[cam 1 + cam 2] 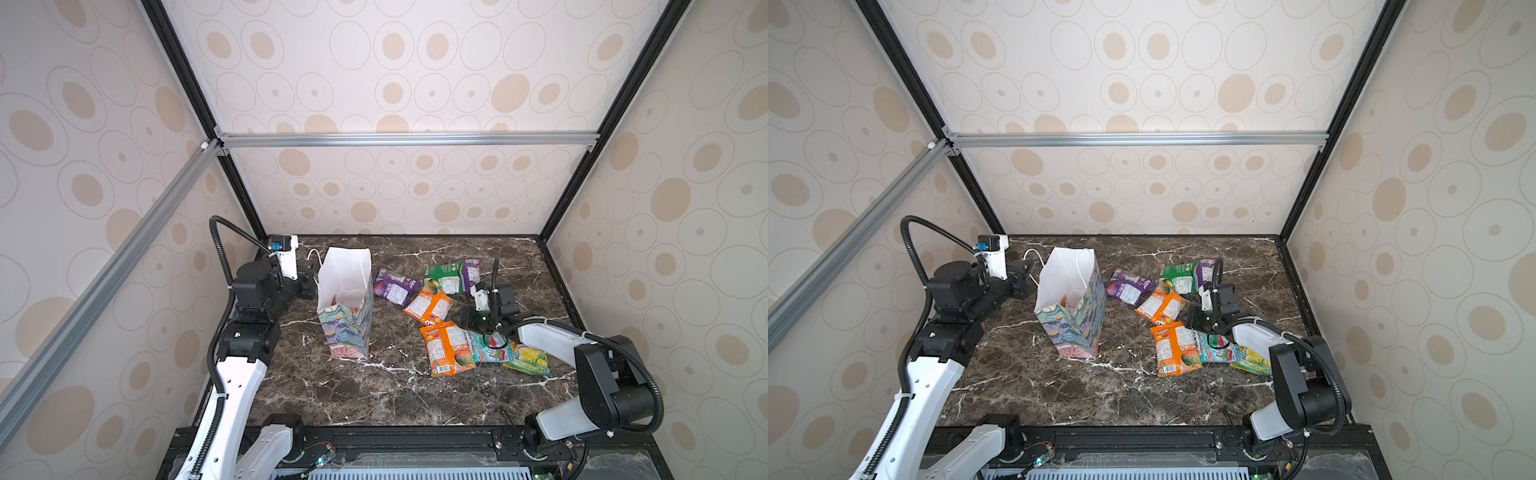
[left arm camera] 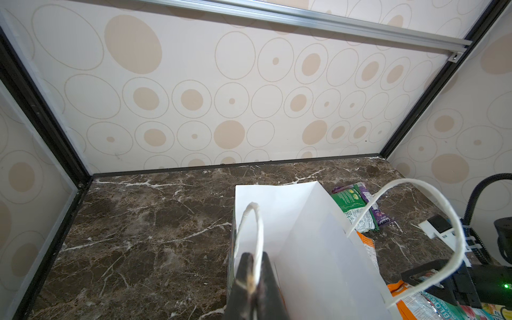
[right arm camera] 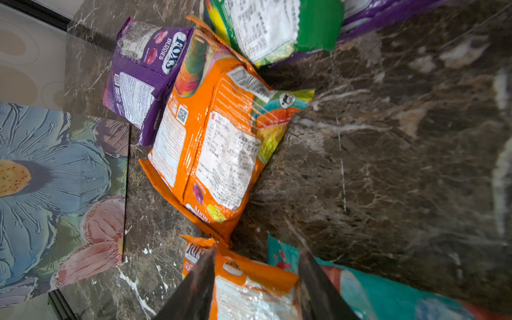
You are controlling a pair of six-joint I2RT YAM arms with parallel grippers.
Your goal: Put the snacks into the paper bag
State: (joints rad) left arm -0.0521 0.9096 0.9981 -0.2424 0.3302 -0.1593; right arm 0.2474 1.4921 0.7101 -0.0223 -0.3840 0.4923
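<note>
Marble table is carrying everything. Paper bag is standing upright at the left with its mouth open, and what looks like one orange packet is lying at its bottom. The loose snacks are lying to its right. Right gripper is straddling the nearer orange packet, fingers apart. This packet is touching the teal packet, so a finger risks catching both, or slipping on gloss. Left gripper is pinching the cord handle, fingers together on it.

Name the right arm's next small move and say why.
Probably close the right tool on the near orange packet: its jaws stand open either side of that packet's edge, and the left tool holds the paper bag by a handle.
</note>
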